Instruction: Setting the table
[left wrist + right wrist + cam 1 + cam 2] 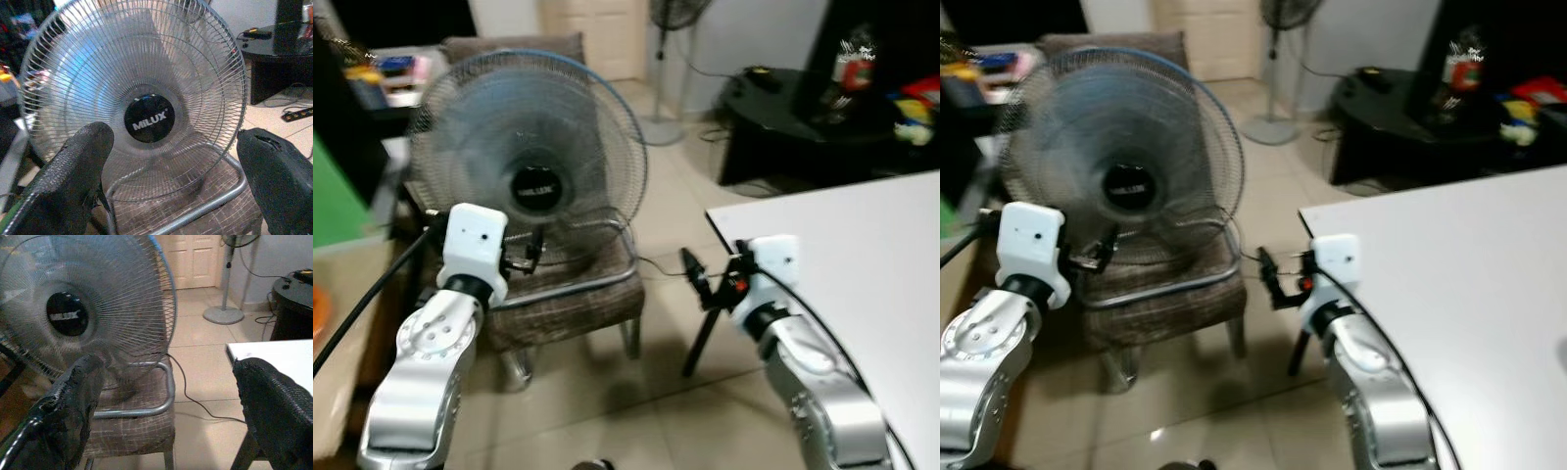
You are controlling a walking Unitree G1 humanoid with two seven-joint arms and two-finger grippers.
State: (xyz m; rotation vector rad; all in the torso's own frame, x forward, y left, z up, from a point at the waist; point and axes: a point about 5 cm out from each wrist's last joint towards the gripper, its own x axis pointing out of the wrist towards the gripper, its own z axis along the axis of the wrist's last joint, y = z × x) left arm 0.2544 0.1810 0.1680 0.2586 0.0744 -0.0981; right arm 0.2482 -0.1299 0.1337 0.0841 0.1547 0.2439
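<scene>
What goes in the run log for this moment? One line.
left claw open, empty | right claw open, empty | fan on chair ahead | white table at right

A grey desk fan (530, 162), badged MILUX, is seated on a chair (573, 294) with a chrome frame and plaid cushion. A pedestal fan (663, 69) is stood by the door (204, 259). A low black table (783, 122) is loaded with what may be toys. A cable (188, 391) is trailed across the tiled floor (675, 196).
</scene>
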